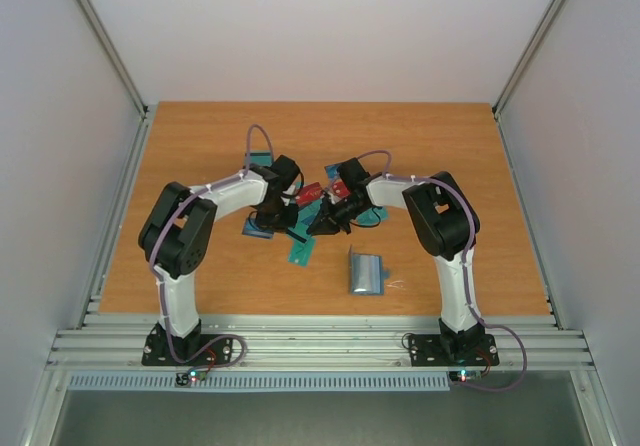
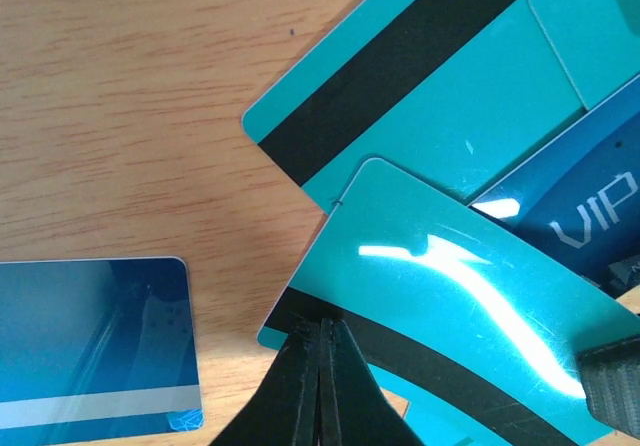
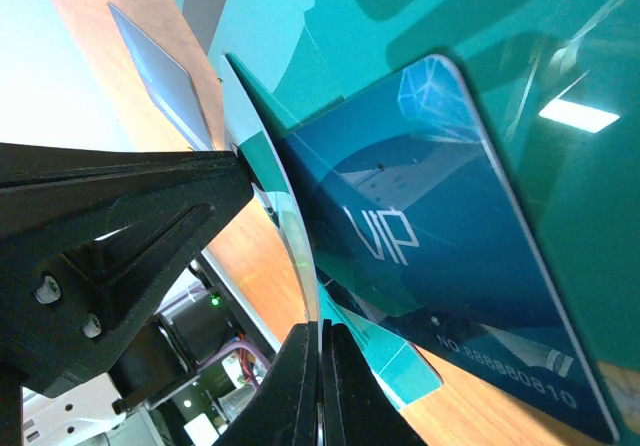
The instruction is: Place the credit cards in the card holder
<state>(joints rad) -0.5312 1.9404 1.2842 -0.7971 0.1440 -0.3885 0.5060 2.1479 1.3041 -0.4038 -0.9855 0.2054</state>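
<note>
Teal card [image 2: 450, 296] is gripped at one edge by my closed left pincer [image 2: 322, 338] and at another by my closed right pincer [image 3: 320, 344]. It bows between them, probably for handing over. The card holder [image 1: 365, 273] lies open on the table [image 1: 200, 146], well apart.

Glossy plastic cards [image 2: 470, 296] on smooth wood-grain table [image 2: 120, 116]

Top view overhead, wrist views close, sharing VIP card [image 2: 565, 216]
</note>
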